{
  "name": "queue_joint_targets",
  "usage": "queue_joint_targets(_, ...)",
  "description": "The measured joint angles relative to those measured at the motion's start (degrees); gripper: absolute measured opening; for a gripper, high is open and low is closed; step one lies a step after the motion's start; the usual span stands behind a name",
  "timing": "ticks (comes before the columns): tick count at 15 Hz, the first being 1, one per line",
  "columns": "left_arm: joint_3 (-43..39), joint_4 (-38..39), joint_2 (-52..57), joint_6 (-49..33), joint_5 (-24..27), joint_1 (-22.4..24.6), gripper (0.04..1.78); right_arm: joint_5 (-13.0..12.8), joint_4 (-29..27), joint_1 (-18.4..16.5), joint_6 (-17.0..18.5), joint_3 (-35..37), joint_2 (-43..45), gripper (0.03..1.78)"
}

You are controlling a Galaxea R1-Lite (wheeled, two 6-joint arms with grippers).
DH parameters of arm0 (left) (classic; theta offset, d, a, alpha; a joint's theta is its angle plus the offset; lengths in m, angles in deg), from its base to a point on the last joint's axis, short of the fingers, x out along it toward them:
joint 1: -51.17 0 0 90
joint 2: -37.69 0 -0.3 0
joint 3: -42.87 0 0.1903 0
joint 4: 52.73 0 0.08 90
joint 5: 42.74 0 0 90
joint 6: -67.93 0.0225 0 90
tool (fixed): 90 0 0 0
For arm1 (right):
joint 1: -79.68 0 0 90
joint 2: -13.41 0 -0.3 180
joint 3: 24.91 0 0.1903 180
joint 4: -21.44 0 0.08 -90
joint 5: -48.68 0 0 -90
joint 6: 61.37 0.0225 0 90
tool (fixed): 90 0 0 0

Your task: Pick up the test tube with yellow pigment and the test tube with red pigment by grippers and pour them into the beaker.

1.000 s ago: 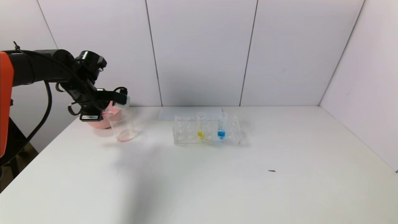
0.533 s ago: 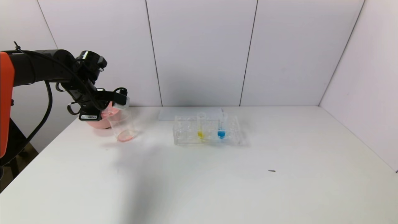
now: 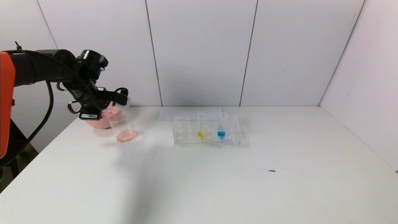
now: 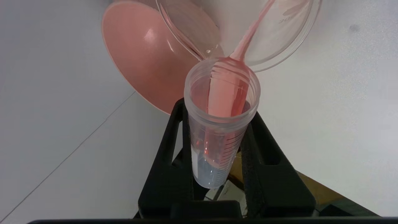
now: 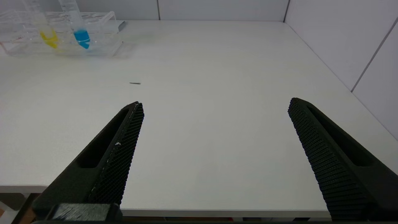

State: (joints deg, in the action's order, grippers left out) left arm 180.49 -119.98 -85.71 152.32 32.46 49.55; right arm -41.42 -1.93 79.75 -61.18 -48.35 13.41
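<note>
The left gripper (image 4: 217,161) is clamped on the test tube with red pigment (image 4: 221,124) and tips it over the beaker (image 3: 122,123), and a thin red stream runs from the tube's mouth down into it; compared with a moment before, the red pool at the bottom of the beaker looks bigger and the arm has moved sideways a tiny bit, so I think the red pour is nearly done and the yellow one comes next; the pink bowl (image 3: 101,119) sits just behind the beaker, touching or almost; the rack (image 3: 206,133) stands well to the right of the beaker, and the test tube with yellow pigment (image 3: 201,126) stands upright in it beside the blue tube (image 3: 221,126); the right gripper (image 5: 214,149) waits far right of the beaker, low by the table (image 3: 217,186) edge, its fingers wide apart and holding nothing; I count three tubes, one beaker, one bowl, one rack, two grippers
</note>
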Motion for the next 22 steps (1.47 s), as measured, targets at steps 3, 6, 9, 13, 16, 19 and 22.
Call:
queue_joint_targets(3, 0.0, 0.18, 0.0, 0.3, -0.5, -0.05, 0.46, 0.0, 0.0, 0.0, 0.0, 0.0, 0.0, 1.7)
queue_joint_targets(6, 0.0, 0.24, 0.0, 0.48, -1.35, -0.16, 0.46, 0.0, 0.0, 0.0, -0.02, 0.0, 0.0, 1.7)
queue_joint_targets(9, 0.0, 0.27, -0.01, 0.48, -1.49, -0.3, 0.46, 0.0, 0.0, 0.0, 0.0, 0.0, 0.0, 1.7)
queue_joint_targets(13, 0.0, 0.3, -0.12, 1.05, -2.34, -0.49, 0.46, 0.0, 0.0, 0.0, 0.0, 0.0, 0.0, 1.7)
queue_joint_targets(16, 0.0, 0.33, -0.17, 1.27, -3.33, -0.55, 0.46, 0.0, 0.0, 0.0, -0.02, 0.0, 0.0, 1.7)
queue_joint_targets(19, 0.0, 0.38, -0.2, 1.49, -3.56, -0.85, 0.46, 0.0, 0.0, 0.0, 0.0, 0.0, 0.0, 1.7)
queue_joint_targets(22, 0.0, 0.91, -0.21, 2.23, -5.14, -1.05, 0.46, 0.0, 0.0, 0.0, -0.02, 0.0, 0.0, 1.7)
